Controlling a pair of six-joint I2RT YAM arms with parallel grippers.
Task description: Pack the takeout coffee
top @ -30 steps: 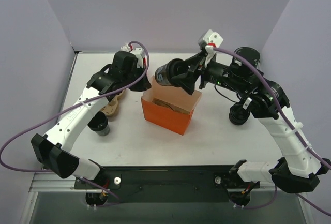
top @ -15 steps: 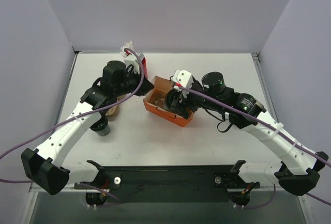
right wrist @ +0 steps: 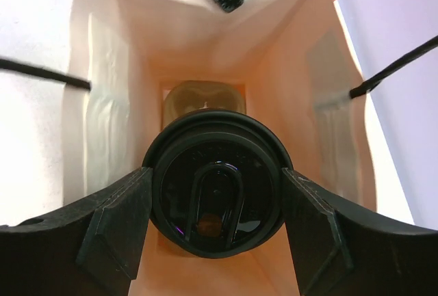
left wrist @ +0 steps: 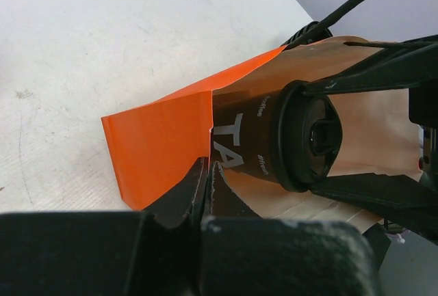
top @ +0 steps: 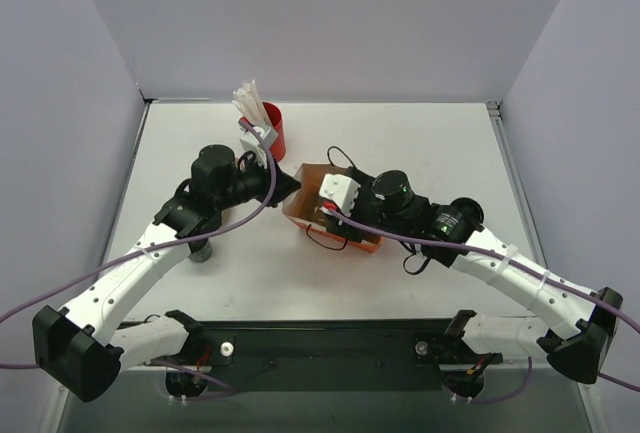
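The right gripper [right wrist: 215,199] reaches into the mouth of an orange paper bag [left wrist: 161,142]. Its two fingers [right wrist: 116,224] are spread wide and clamped on either side of a small dark coffee cup [left wrist: 254,139], on the round black lid. The cup is already past the bag's rim, with paper wall close on both sides of the gripper. Beyond the cup, at the bag's far end, sits a tan shape [right wrist: 203,96], too shadowed to identify; it may be a folded base or a carrier. Opposite, across the bag's mouth, the left gripper [left wrist: 207,176] is pinched shut on the rim, holding the bag open.

The bag looks tilted toward the right gripper rather than standing straight, so a cup let go here could tip and leak. The pinch covers only a thin strip of paper. If it slips or tears, the mouth could fold onto the right gripper. On the way out, the fingers could snag a black cord handle [right wrist: 41,74] and drag the bag.

Behind the left gripper, a red cup [top: 270,135] of white sticks stands on the tabletop [top: 430,153], near the bag. The second coffee cup [top: 200,251] stands well apart from the right gripper, beyond the bag. It is half hidden under the left arm, which blocks the way to it.
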